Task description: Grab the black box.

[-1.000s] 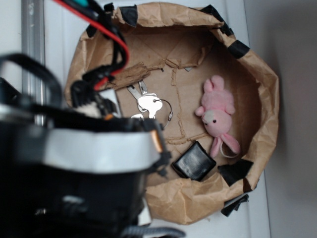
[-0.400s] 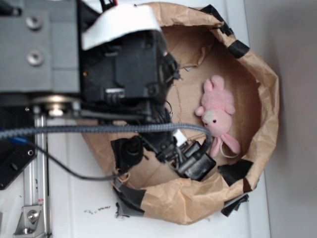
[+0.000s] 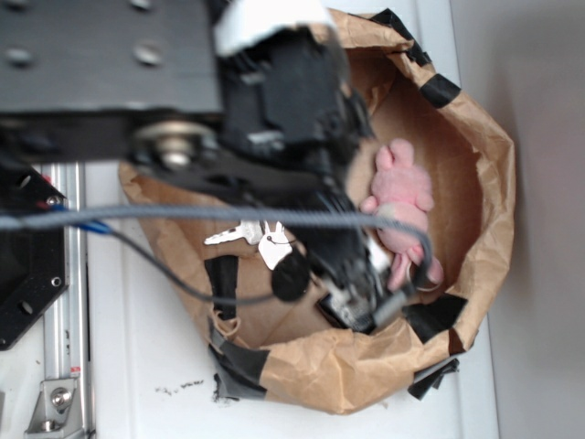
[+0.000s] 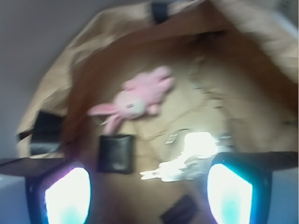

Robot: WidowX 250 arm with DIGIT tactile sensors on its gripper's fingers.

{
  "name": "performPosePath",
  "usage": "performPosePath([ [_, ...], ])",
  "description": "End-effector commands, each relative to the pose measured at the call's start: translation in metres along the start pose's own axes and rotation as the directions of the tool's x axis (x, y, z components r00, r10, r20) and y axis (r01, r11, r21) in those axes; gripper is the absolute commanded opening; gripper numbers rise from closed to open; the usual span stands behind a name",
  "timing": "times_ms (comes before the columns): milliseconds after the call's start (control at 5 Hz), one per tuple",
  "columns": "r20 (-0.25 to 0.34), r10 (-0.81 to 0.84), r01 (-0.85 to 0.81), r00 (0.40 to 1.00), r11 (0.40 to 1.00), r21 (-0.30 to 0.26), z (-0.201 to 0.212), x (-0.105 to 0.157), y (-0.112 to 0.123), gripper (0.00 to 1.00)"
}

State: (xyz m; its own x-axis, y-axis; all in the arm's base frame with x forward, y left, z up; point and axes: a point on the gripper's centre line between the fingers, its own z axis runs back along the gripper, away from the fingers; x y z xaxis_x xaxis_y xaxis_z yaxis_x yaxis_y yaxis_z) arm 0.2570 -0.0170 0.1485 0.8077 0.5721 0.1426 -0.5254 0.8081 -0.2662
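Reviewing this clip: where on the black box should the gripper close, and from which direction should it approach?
Come straight down from above. The black box lies flat on the brown paper, its squarish top facing up, so its two opposite side walls are the likely grip. It sits apart from the pink bunny and the keys. The open gripper hangs above, with the box toward one finger.
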Motion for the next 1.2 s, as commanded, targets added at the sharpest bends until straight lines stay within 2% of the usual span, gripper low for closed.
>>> performPosePath([
  [0, 0.027, 0.016, -0.015, 1.0, 1.0, -0.02, 0.006, 0.009, 0.004, 1.0],
  [400, 0.027, 0.016, -0.015, 1.0, 1.0, -0.02, 0.006, 0.009, 0.004, 1.0],
  [600, 0.023, 0.037, -0.036, 0.999, 0.999, -0.023, -0.02, 0.008, 0.008, 1.0],
  [800, 0.003, 0.058, -0.058, 0.998, 0.998, -0.002, -0.042, 0.008, 0.002, 1.0],
  [1000, -0.007, 0.028, -0.029, 1.0, 0.999, -0.019, -0.054, 0.008, -0.004, 1.0],
])
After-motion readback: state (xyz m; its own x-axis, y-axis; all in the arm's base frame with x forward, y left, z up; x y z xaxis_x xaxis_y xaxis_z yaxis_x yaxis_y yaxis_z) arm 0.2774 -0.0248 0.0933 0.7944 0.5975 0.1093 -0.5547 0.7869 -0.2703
